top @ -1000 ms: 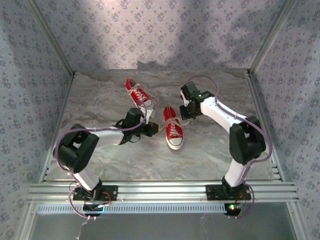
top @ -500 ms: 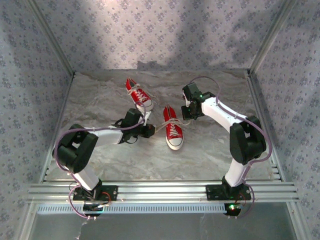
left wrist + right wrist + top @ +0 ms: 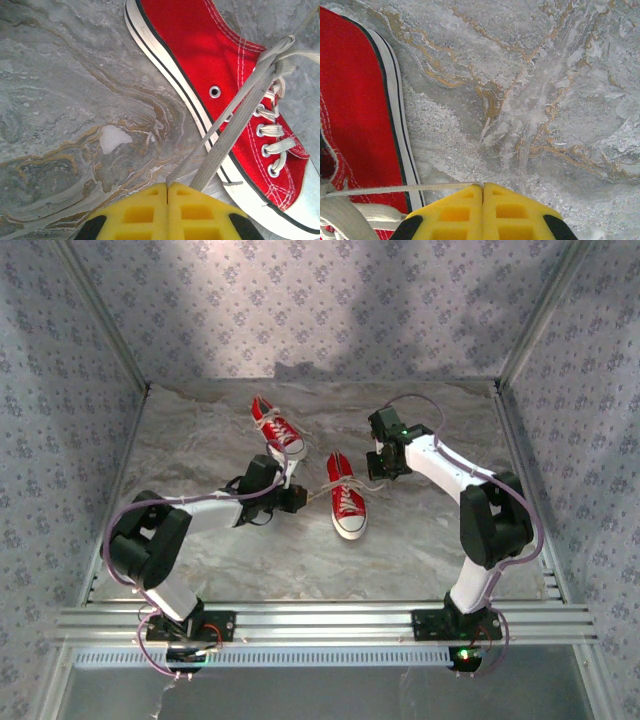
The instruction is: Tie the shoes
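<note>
Shoes in red lie on the swirly gray table [image 3: 420,550]. The far shoe [image 3: 278,430] sits toward the back, a bit to the left. The near shoe [image 3: 347,500] lies in the middle, between the two arms, with its white toe pointing at the arm bases.

The left gripper [image 3: 303,497] is low, just beside the near shoe's left side. In the left wrist view its yellow fingers [image 3: 145,212] are pressed tight together, and the left lace [image 3: 235,117] is pinched at their tips. That lace runs up from the tips, pulled straight, to the top of the near shoe [image 3: 200,45].

The right gripper [image 3: 376,472] is on the other side of the near shoe, close to its heel end. Its yellow fingers [image 3: 512,212] are squeezed together too, and they pinch the right lace [image 3: 410,189]. This thin white lace goes straight off to the left, over the white sole, to the near shoe [image 3: 350,105].
</note>
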You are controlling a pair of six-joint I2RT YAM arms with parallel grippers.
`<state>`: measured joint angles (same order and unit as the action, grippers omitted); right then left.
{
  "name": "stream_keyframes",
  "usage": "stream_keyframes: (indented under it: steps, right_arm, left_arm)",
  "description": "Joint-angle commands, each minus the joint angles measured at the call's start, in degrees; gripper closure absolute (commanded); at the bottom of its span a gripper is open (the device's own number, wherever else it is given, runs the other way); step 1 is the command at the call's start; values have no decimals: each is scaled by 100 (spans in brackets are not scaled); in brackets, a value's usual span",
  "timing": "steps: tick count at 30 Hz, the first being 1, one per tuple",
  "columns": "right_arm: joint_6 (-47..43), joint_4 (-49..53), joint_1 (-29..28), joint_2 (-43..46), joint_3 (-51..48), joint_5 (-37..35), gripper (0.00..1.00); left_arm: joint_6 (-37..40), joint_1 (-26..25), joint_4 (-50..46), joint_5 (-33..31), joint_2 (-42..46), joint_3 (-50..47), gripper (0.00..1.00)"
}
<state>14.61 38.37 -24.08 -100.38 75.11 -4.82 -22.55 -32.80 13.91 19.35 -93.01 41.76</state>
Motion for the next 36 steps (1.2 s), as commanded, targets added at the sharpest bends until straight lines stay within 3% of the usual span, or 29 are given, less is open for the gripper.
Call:
stream_keyframes:
  steps: [1,28,34,35,36]
  right_arm:
    - [143,213,136,80,-58,-449,100]
    - [231,713,62,-466,44,-1036,100]
    - [-81,104,-149,-219,-133,-484,100]
    - [-109,-39,-159,-151,-187,-360,100]
    - [-124,-176,-164,-74,-245,-259,100]
  left_arm:
    - [-81,132,-183,-260,182,-189,100]
    - [-66,195,-444,-631,388,-317,100]
    - [-209,196,351,167,412,-388,100]
    - [-272,189,541,227,431,-389,98]
    - [-378,184,695,252,433,-384,86]
